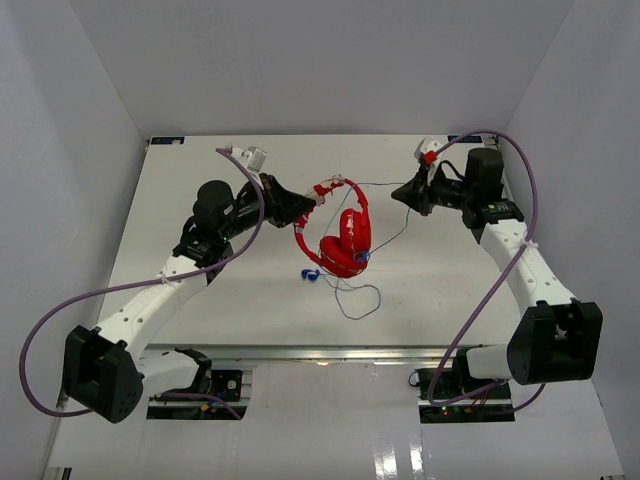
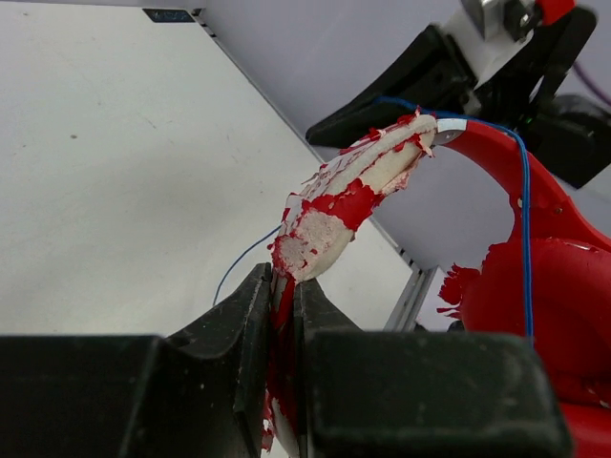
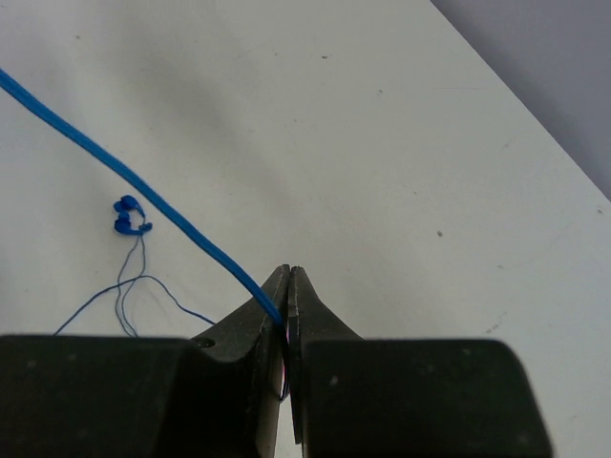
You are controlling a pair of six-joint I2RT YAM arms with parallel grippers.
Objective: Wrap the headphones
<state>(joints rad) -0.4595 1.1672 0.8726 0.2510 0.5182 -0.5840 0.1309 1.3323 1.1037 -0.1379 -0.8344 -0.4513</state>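
Note:
The red headphones (image 1: 345, 242) hang above mid-table, earcups down, headband arching up to the left. My left gripper (image 1: 314, 203) is shut on the worn, flaking middle of the headband (image 2: 329, 219), holding it raised. The thin blue cable (image 1: 385, 184) runs from the headband top to my right gripper (image 1: 397, 194), which is shut on it; in the right wrist view the cable (image 3: 172, 215) enters the closed jaws from the upper left. The rest of the cable loops on the table (image 1: 358, 296) below the earcups, ending at the blue plug (image 1: 311, 274), also in the right wrist view (image 3: 128, 216).
The white table (image 1: 200, 300) is boxed in by white walls at the back and both sides. Purple robot cables (image 1: 60, 310) hang from both arms. A metal rail (image 1: 330, 352) runs along the near edge.

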